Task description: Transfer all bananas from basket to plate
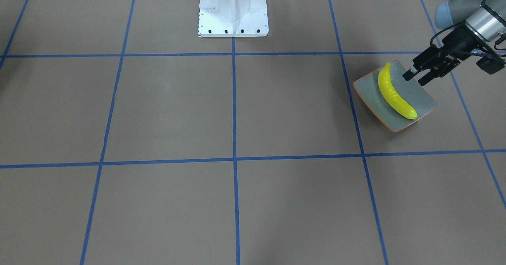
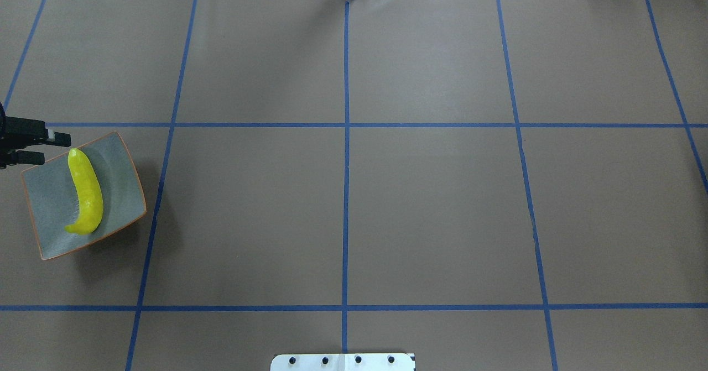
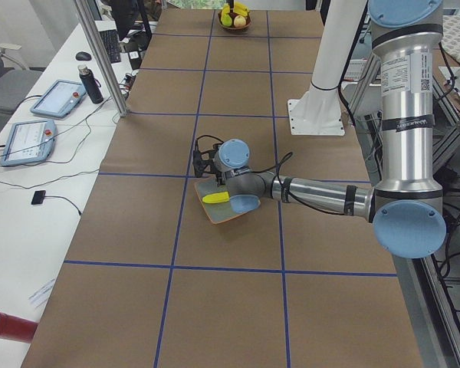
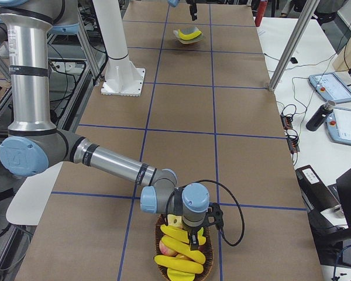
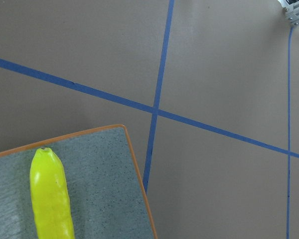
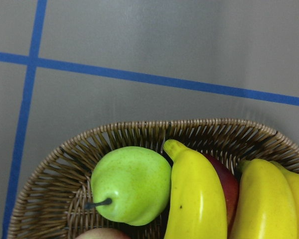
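At the near end of the tabletop (image 4: 181, 117), seen from the robot's right, the right end effector (image 4: 192, 235) hangs low over the basket (image 6: 139, 130) and its heaped bananas (image 4: 178, 264); it is released. The step looks like picking another: best take the topmost one across its middle, clear of the green pear (image 6: 132, 184) and the red fruit (image 6: 225, 180) beside it, and lift straight so the basket does not drag. At the far end one banana (image 1: 393, 93) lies on the plate (image 1: 425, 99) with room either side; the left end effector (image 1: 416, 76) hovers released and empty by the plate's corner.
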